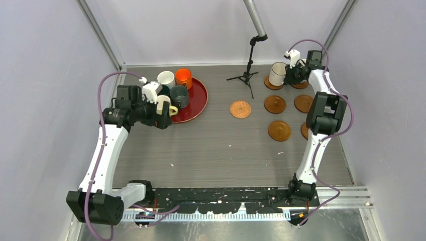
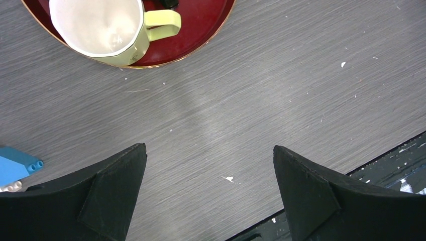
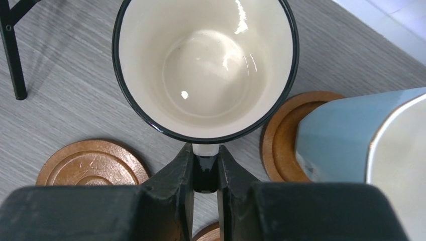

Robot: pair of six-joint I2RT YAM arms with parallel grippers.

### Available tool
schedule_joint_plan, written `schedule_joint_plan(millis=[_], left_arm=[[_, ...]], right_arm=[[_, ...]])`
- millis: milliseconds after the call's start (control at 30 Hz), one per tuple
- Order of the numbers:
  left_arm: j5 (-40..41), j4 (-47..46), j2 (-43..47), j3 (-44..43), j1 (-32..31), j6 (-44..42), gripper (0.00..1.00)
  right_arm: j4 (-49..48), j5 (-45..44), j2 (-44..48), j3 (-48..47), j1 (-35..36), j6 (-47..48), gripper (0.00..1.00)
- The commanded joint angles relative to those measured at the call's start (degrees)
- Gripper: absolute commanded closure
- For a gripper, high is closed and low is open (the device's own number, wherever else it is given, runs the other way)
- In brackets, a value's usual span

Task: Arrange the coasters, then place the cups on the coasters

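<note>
Right wrist view pretty much says it all: the right gripper [image 3: 206, 170] is pinched tight on the handle of the cream cup [image 3: 206, 65], the one with the dark rim, and the cup is upright with its mouth facing the camera. From overhead the cup sits just right of the tripod [image 1: 247, 75], over the wooden coaster [image 1: 274, 83] closest to it. Can't tell if the base is actually down on the coaster or a hair above. The light blue cup [image 3: 351, 135] is on its own coaster [image 3: 281, 135] right beside it, on the side away from the tripod. The right arm is stretched out toward the back, elbow up high, wrist turned toward the tripod.

The left gripper [image 2: 208, 150] is spread wide with nothing in it, hanging over bare table [image 2: 251, 100]. It's well to the left of the tripod, at the near edge of the red tray [image 1: 198, 98], next to the pale yellow cup [image 2: 100, 25] sitting on that tray. The left arm runs up the left side, bends at the elbow, and its forearm points toward the tripod's side of the table.
</note>
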State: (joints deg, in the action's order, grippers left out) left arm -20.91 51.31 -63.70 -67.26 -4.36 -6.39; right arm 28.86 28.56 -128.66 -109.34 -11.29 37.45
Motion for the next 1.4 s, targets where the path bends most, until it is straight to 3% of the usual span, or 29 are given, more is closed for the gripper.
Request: schedule_joint_plan(millis=[0, 500, 633, 1033, 1367], left_arm=[[0.53, -0.42, -0.39, -2.25, 0.23, -0.29, 0.0], [0.88, -0.15, -0.31, -2.49, 0.23, -0.32, 0.0], [1.35, -0.09, -0.23, -2.43, 0.23, -0.31, 0.0], [1.5, 0.12, 0.0, -2.55, 0.21, -0.39, 0.0], [6.46, 1.19, 0.69, -3.22, 0.23, 4.44, 0.0]], right_arm=[[-6.54, 1.59, 1.41, -4.59, 0.45, 0.83, 1.0], [-6.66, 2.22, 0.75, -3.41, 0.7, 1.04, 0.93], [-6.91, 1.66, 0.22, -3.1, 0.96, 0.94, 0.87], [-6.98, -1.56, 4.07, -0.32, 0.63, 0.37, 0.45], [-1.86, -5.87, 20.04, 6.18, -1.54, -3.09, 0.33]])
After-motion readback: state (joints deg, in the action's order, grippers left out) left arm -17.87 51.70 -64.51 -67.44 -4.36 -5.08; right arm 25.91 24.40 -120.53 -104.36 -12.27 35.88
